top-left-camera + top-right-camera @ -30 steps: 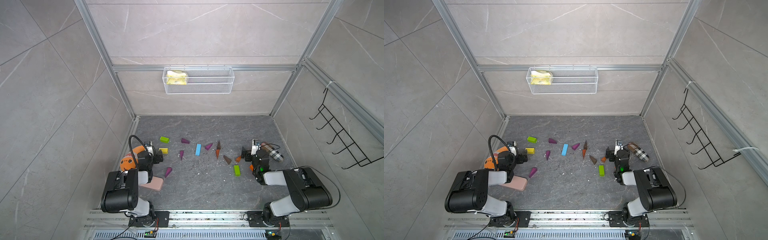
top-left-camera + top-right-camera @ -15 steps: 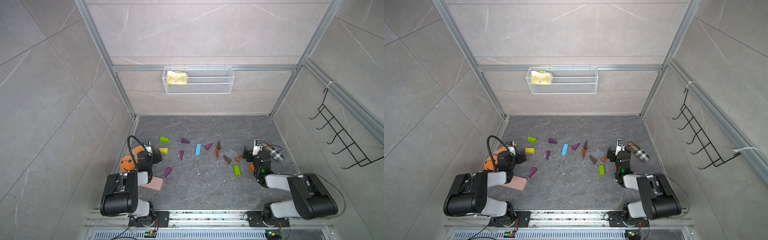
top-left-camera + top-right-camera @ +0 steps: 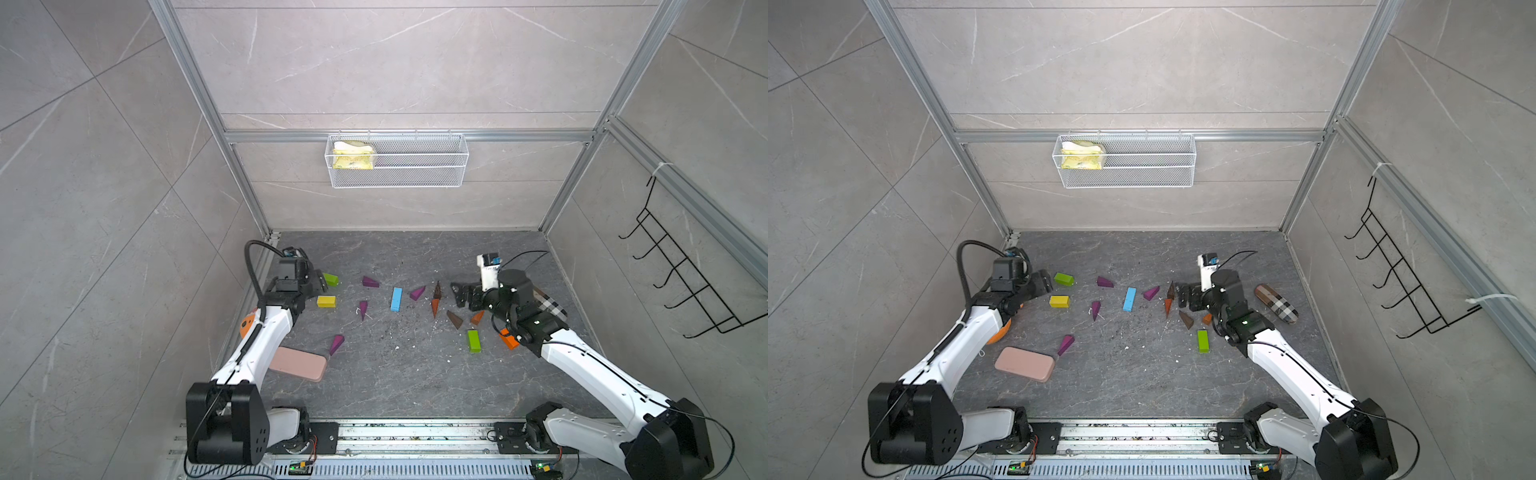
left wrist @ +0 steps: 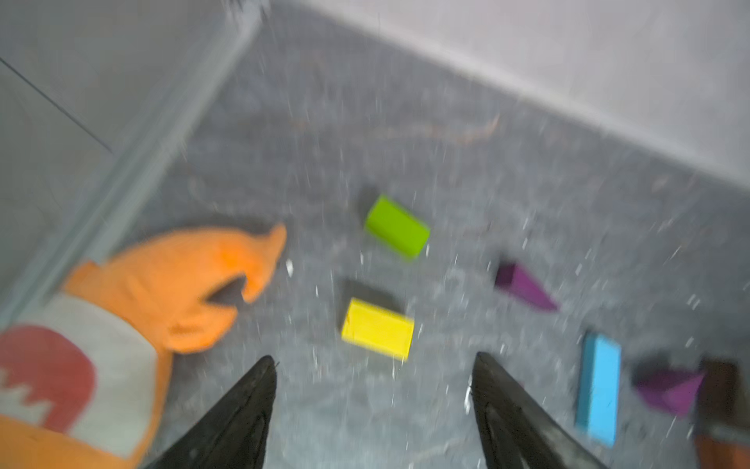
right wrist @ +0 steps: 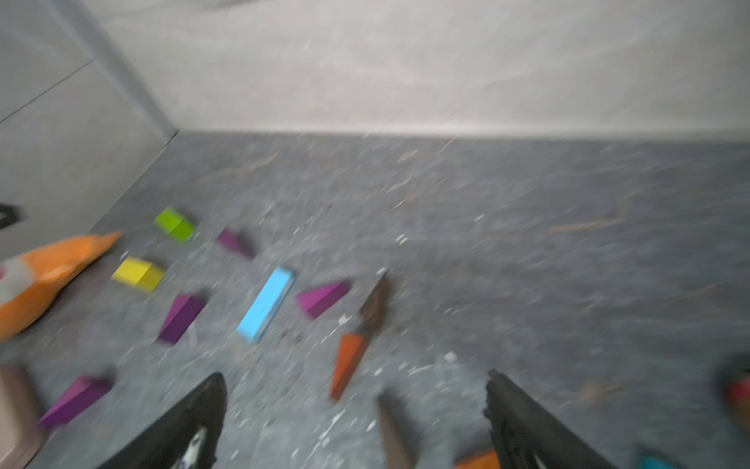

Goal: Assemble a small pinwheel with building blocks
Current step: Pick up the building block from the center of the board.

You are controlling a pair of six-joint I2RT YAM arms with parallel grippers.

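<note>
Blocks all loose on the floor (image 3: pixel 395 374), none joined. Pinwheel not begun, by my reading.

Left gripper (image 4: pixel 374 358): jaws apart, gap wider than a brick is long, nothing held. Yellow brick (image 4: pixel 377 329) lies flat just ahead of the fingertips, centred btwn them. Its long axis runs across, finger to finger, so closing as-is would land on its short ends. Green brick (image 4: pixel 397 226) sits further ahead on roughly the same line, skewed. Probable next move: drop onto the yellow one, and a wrist turn may help take it across the narrow sides. Left arm is much the nearer; right arm is well apart from it.

Right gripper (image 5: pixel 356 373): jaws wide, empty. Orange wedge (image 5: pixel 349 363) lies just ahead, long axis pointing away, thin tip toward the gripper. Brown wedge (image 5: pixel 375 304) lies beyond it, touching or nearly, too blurred to say. A second brown wedge lies btwn the fingers.

Count, from a top view:
- green brick ×2 (second (image 3: pixel 473 340) near right arm)
- yellow brick ×1
- orange brick (image 3: pixel 508 340) ×1, part hidden under right arm
- purple wedges (image 3: pixel 370 282) ×4
- brown wedge ×2
- orange wedge ×2
- blue bar (image 3: pixel 396 299) ×1 in view

Not task items: plush fish (image 4: pixel 162 284), pink case (image 3: pixel 298 363), plaid pouch (image 3: pixel 1277 304), one of each.
</note>
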